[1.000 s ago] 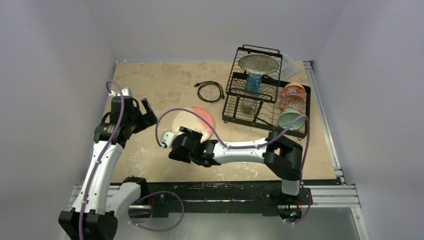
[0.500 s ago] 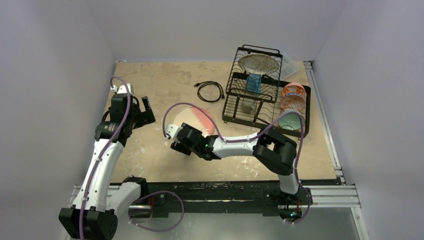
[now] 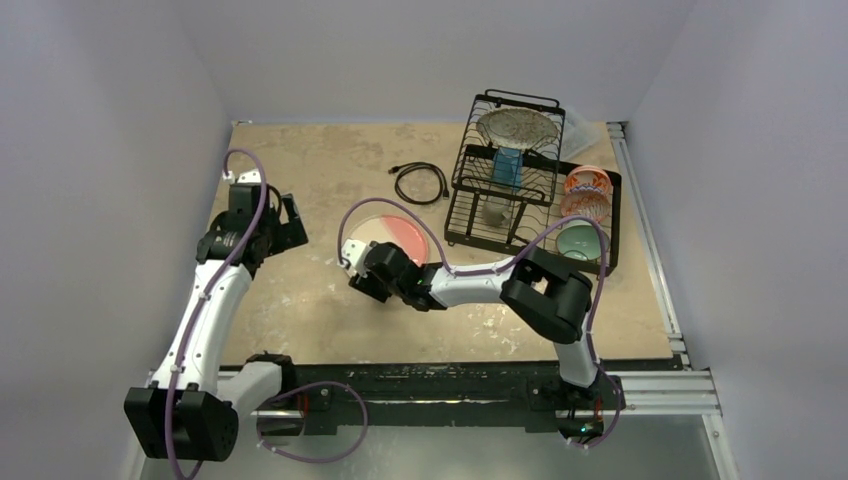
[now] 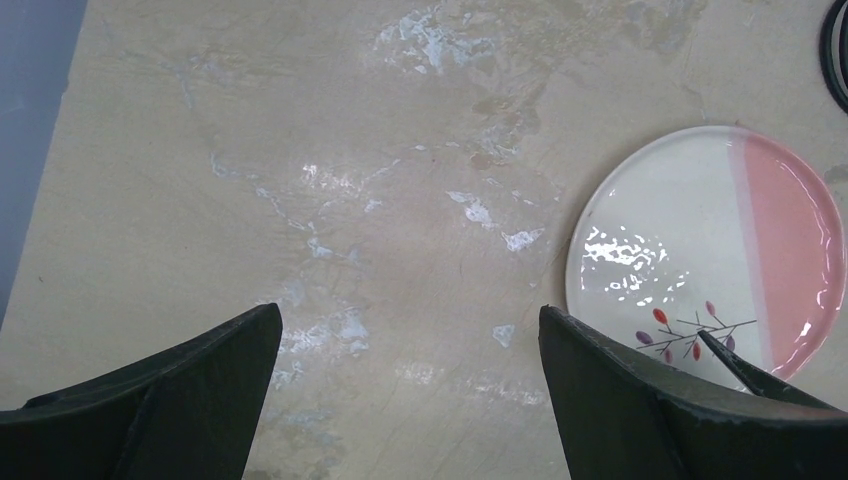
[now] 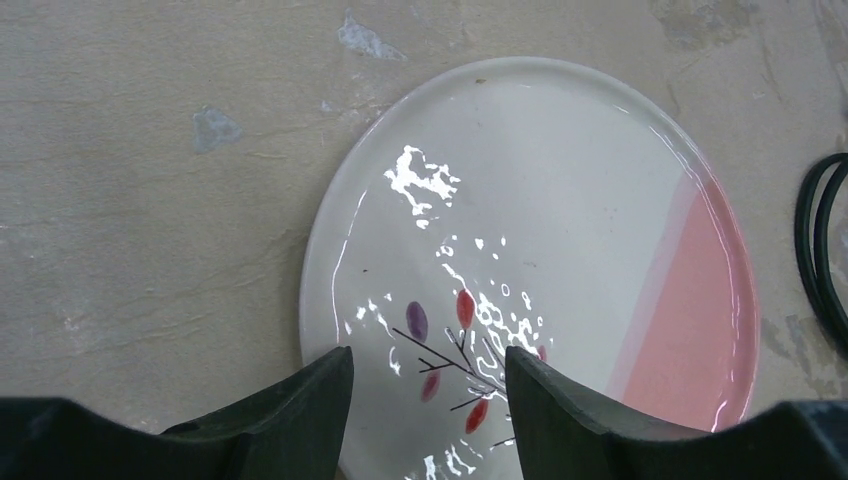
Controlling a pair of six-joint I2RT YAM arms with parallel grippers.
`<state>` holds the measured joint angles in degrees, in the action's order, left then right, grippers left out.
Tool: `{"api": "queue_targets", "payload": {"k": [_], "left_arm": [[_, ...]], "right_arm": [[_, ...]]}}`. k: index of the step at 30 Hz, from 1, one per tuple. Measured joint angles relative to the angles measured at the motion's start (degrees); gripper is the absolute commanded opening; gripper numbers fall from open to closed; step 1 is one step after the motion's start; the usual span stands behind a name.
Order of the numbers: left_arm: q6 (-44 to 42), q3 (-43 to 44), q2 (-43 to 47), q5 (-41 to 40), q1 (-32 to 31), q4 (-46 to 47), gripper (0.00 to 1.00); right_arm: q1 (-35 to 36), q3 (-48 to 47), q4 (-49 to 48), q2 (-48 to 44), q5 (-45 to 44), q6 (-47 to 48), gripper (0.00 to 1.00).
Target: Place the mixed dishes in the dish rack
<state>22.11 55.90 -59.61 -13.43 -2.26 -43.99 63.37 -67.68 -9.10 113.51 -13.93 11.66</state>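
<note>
The large cream-and-pink plate (image 3: 395, 233) lies flat on the table left of the black wire dish rack (image 3: 530, 185). It also shows in the left wrist view (image 4: 705, 245) and the right wrist view (image 5: 560, 250). My right gripper (image 3: 363, 272) is open over the plate's near edge, with nothing between its fingers (image 5: 428, 372). My left gripper (image 3: 288, 222) is open and empty above bare table, left of the plate (image 4: 410, 330). In the rack sit the grey speckled oval dish (image 3: 517, 127), blue cup (image 3: 507, 168), grey mug (image 3: 497, 211), two red-orange patterned bowls (image 3: 586, 181) and the teal bowl (image 3: 581, 241).
A black coiled cable (image 3: 420, 182) lies on the table between the plate and the rack, and shows at the right edge of the right wrist view (image 5: 822, 260). Walls close in the table on the left, back and right.
My right gripper has moved down and away from me onto the plate's near edge. My left gripper has drawn back to the left, away from the plate.
</note>
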Motion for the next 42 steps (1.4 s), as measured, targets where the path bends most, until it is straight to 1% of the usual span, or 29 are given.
{"api": "queue_targets", "payload": {"k": [3,4,9,14,19,24,26,28,35,37,40,41,42], "left_arm": [[0.00,0.00,-0.46,0.59,0.07,0.00,1.00],[0.02,0.00,-0.74,0.90,0.07,0.00,1.00],[0.02,0.00,-2.36,2.12,0.33,0.00,0.99],[0.00,0.00,-2.89,3.39,0.37,0.00,0.98],[-0.04,0.00,-3.28,4.48,0.37,0.00,0.98],[-0.07,0.00,-3.65,5.55,0.37,0.02,0.98],[-0.11,0.00,-3.78,6.01,0.37,0.04,0.98],[-0.15,0.00,-4.13,6.71,0.37,0.07,0.98],[-0.17,0.00,-6.16,10.08,0.37,0.17,0.98],[-0.15,0.00,-6.88,11.50,0.37,0.22,0.97],[-0.15,0.00,-8.04,13.77,0.37,0.26,0.95],[-0.15,0.00,-8.48,14.60,0.37,0.28,0.95],[-0.15,0.00,-8.85,15.30,0.37,0.33,0.94]], "right_arm": [[-0.02,0.11,-0.70,0.24,0.70,-0.07,0.50],[0.00,0.11,-1.03,0.46,1.05,-0.07,0.50],[0.00,0.20,-2.23,0.76,1.73,-0.26,0.55],[-0.02,0.07,-1.77,0.55,1.64,-0.61,0.55],[0.00,0.09,0.79,-1.62,2.95,-1.51,0.55],[0.00,0.09,0.72,-2.29,5.22,-2.99,0.50],[0.02,0.11,0.68,-2.01,5.90,-3.39,0.44],[0.04,0.11,0.55,-1.44,5.99,-3.72,0.40],[0.94,0.50,0.04,0.74,4.46,-3.45,0.37],[1.29,0.70,-0.33,0.76,3.85,-3.02,0.33],[1.92,0.98,-1.25,1.01,2.45,-2.38,0.21],[2.21,1.01,-1.66,1.14,2.16,-2.25,0.15],[2.45,1.14,-2.19,1.27,1.70,-2.12,0.05]]}}
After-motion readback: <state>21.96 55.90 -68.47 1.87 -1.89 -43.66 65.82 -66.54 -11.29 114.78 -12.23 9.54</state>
